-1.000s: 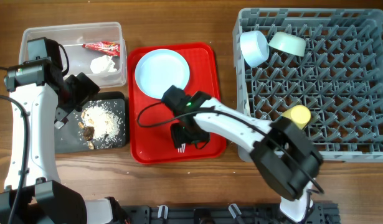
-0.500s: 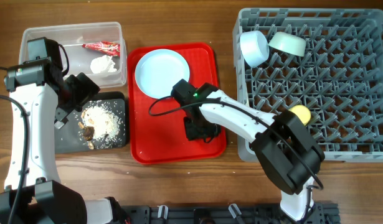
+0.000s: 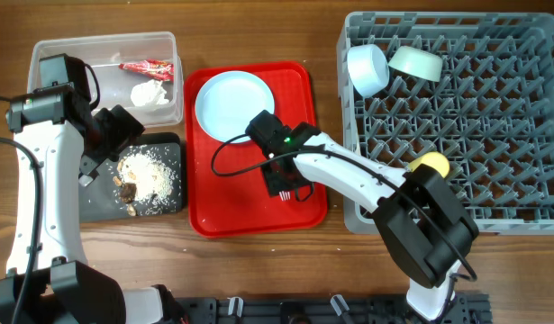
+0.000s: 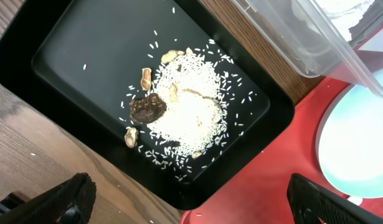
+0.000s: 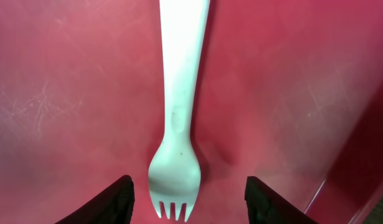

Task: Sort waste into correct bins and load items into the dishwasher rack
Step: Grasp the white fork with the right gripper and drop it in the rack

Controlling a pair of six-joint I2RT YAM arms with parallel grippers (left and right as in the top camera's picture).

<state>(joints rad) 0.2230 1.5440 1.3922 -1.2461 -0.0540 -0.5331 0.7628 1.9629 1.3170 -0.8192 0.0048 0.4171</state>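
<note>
Okay, my right end effector hangs open, fingers straddling the one white fork lying flat on the red tray, with one blue plate nearby. My left end effector gapes wide above the black tray of scraps. The rack holds three: blue bowl, green bowl, yellow cup.

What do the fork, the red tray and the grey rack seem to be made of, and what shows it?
The fork looks like white plastic: smooth, matte, moulded in one piece. The red tray is likely plastic, semi-gloss, with fine scuffs. The rack seems grey plastic, matte, a moulded grid of pegs.
</note>
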